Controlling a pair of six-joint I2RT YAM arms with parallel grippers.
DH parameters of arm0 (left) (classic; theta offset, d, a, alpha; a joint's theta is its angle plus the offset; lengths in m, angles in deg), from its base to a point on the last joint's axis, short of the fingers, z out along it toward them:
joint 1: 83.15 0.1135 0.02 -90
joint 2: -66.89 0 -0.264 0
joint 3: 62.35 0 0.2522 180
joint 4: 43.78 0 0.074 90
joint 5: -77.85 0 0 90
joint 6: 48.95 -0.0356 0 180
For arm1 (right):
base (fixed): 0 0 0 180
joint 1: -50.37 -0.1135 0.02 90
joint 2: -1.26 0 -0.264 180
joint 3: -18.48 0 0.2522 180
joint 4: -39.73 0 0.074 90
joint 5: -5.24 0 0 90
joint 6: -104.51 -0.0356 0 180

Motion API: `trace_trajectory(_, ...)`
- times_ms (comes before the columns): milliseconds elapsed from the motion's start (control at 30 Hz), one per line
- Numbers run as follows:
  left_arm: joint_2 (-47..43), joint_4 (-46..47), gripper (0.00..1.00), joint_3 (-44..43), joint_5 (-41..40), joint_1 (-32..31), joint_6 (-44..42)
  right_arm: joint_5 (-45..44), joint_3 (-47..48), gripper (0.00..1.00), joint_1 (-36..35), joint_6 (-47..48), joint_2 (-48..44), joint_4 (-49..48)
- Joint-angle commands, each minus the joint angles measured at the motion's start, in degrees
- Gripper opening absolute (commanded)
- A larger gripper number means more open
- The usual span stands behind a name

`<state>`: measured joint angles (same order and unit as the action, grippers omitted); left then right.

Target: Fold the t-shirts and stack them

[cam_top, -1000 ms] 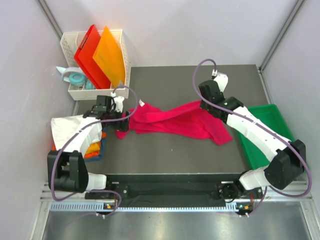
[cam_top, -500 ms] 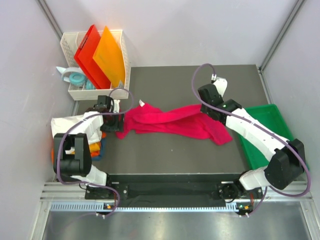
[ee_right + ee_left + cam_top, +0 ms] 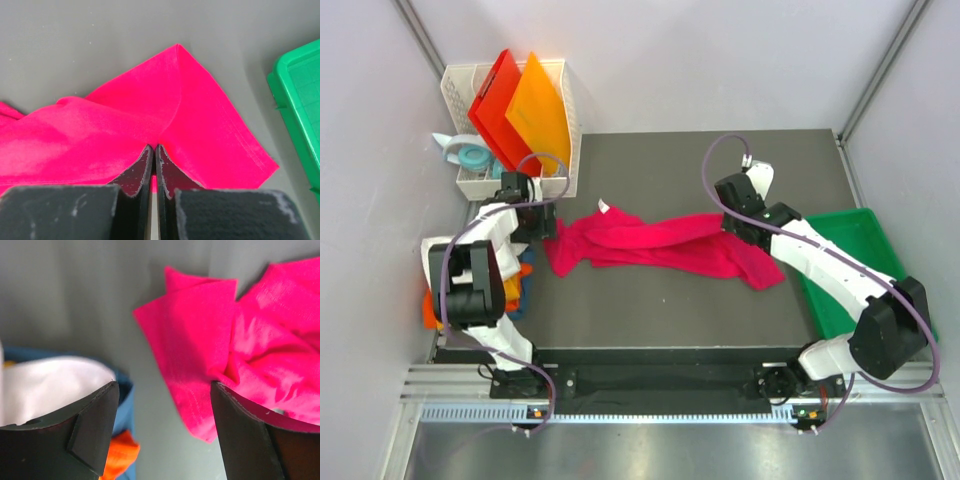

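The crimson-pink t-shirt [image 3: 660,245] lies crumpled in a long band across the dark table. My right gripper [image 3: 732,222] is shut on a fold near its right end, seen pinched between the jaws in the right wrist view [image 3: 154,147], the shirt [image 3: 150,105] spreading beyond. My left gripper [image 3: 538,228] hangs open at the table's left edge, holding nothing [image 3: 164,387]. Under it a loose corner of the pink shirt [image 3: 200,355] lies on the right. On the left is the stack of folded t-shirts: white [image 3: 50,385] on top, blue [image 3: 125,405] and orange [image 3: 120,455].
A white basket [image 3: 565,95] at the back left holds a red board [image 3: 498,110] and an orange board [image 3: 540,115]. A tape roll [image 3: 472,156] sits beside them. A green tray [image 3: 855,265] stands at the table's right edge. The stack's orange edge [image 3: 428,310] pokes out by the left arm.
My left gripper has pulled back left and away from the shirt's left end, narrowing a little but staying open. The shirt's left end has settled flat. The right gripper holds on, barely shifted.
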<state>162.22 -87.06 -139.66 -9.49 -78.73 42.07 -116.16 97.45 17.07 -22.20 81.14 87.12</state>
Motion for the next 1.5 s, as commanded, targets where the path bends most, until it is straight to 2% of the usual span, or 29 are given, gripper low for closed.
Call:
trace_trajectory(0, 3.6, 3.2, 0.76, -5.0, 4.5, 0.1, 1.6, 0.0, -0.4, 0.00, -0.6, -0.5, -1.6, -1.8)
trace_trajectory(233, 9.1, 3.8, 0.72, -6.9, 4.6, 0.1, 1.5, 0.1, -2.1, 0.00, -0.6, -0.5, -1.7, -2.4)
trace_trajectory(567, 11.4, 6.3, 0.66, -6.8, 1.6, 0.9, 2.6, 0.8, -1.2, 0.00, -0.6, 0.1, 0.3, -3.0)
trace_trajectory(933, 10.6, 8.8, 0.36, -6.1, 0.2, 1.1, 2.5, 1.5, -2.5, 0.00, -0.5, -0.3, 0.5, -3.1)
trace_trajectory(1033, 10.9, 8.6, 0.37, -6.1, -0.2, 1.1, 2.3, 1.3, -2.7, 0.00, -0.5, -0.6, 0.5, -3.0)
trace_trajectory(1133, 10.1, 8.9, 0.46, -5.5, -1.7, 1.4, 3.1, 1.3, -3.1, 0.00, -0.7, -0.9, 0.0, -2.9)
trace_trajectory(1167, 9.3, 10.1, 0.55, -5.1, -2.1, 1.6, 3.8, 1.3, -3.2, 0.00, -0.7, -0.9, -0.2, -2.9)
trace_trajectory(1300, 5.8, 12.6, 0.67, -4.4, -2.0, 2.1, 4.6, 1.3, -3.6, 0.00, -0.9, -1.3, -0.7, -2.8)
trace_trajectory(1467, 7.2, 10.8, 0.69, -8.9, -0.1, 2.0, 6.1, 1.2, -3.8, 0.00, -1.2, -1.4, -0.5, -2.8)
